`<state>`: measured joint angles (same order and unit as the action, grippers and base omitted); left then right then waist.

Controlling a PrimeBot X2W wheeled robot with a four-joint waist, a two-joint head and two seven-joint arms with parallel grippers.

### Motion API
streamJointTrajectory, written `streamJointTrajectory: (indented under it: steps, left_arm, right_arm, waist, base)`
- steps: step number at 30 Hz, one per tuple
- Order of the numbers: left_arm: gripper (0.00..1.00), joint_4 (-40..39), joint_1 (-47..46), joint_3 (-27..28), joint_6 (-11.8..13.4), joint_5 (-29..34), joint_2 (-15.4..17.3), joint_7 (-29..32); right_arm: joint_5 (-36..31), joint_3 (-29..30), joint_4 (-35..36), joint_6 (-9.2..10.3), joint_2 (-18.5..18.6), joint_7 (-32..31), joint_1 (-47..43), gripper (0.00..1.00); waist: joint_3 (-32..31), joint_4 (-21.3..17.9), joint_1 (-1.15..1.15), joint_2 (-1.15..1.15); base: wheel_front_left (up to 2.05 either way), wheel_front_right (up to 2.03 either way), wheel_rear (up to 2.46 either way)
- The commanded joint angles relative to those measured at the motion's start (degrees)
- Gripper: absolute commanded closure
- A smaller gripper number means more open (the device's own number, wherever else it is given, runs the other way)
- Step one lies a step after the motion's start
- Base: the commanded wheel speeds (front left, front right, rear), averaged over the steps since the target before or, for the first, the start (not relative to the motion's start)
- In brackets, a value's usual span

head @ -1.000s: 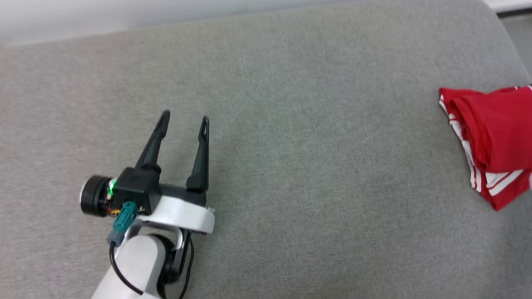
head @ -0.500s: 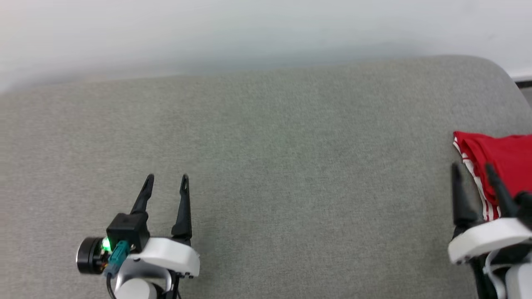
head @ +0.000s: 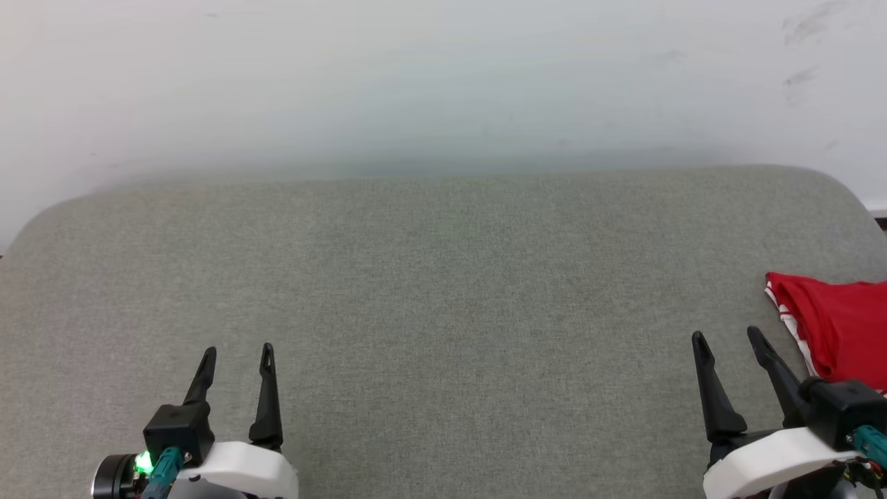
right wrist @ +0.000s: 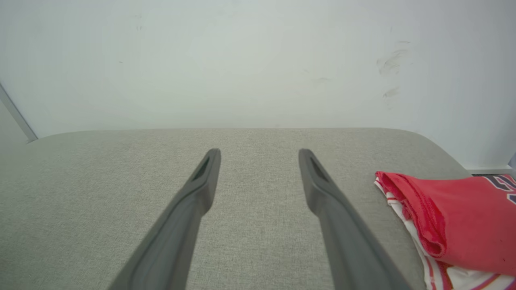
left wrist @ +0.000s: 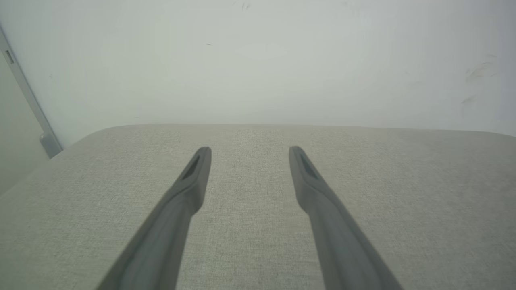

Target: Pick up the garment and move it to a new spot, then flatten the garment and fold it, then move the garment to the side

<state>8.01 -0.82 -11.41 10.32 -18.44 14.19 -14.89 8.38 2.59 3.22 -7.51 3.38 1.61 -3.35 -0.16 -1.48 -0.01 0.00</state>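
The folded red garment (head: 842,331) lies at the far right of the grey cushion, cut off by the head view's edge. In the right wrist view the garment (right wrist: 455,225) shows red cloth over striped trim, with a bit of dark lettering at the edge. My right gripper (head: 727,339) stands open at the lower right, just left of the garment and holding nothing; from its own wrist camera, the right gripper (right wrist: 260,155) points over bare cushion. At the lower left my left gripper (head: 238,352) is open and empty, and this left gripper (left wrist: 250,152) hovers above plain fabric.
The grey cushion (head: 443,291) spreads across the view, with rounded back corners. A pale wall (head: 443,83) rises right behind its far edge. A grey rail (left wrist: 24,92) runs down the wall at the left in the left wrist view.
The head camera has tilted up, so wall now fills the top. The left gripper drew back toward the lower left corner. The right gripper came into view beside the garment.
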Motion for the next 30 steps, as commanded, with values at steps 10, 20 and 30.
streamJointTrajectory:
  steps: [10, 20, 30]
  left_arm:
    - [0.00, 0.41, 3.02, 1.55, -1.43, 0.49, -0.33, -0.41]
    - [0.00, 2.50, 2.44, 2.51, -2.84, 1.77, -0.67, -0.35]
    - [0.00, 3.15, 2.21, 3.50, -3.82, 2.75, -1.26, -0.35]
  right_arm:
    - [-2.05, 0.31, 2.57, 0.05, -0.52, -1.50, -4.70, 0.00]
    - [-1.48, 0.00, 2.33, 0.05, -0.59, -1.13, -4.69, 0.00]
    - [-1.17, -0.76, 1.17, 0.05, -0.59, -0.45, -3.94, 0.00]
  waist:
    - [-2.41, -0.43, 0.01, 0.00]
    - [-2.63, -0.78, 0.01, 0.00]
    - [-2.48, -1.02, 0.01, 0.00]
  base:
    - [0.00, 0.00, 0.00]
    - [0.00, 0.00, 0.00]
    - [0.00, 0.00, 0.00]
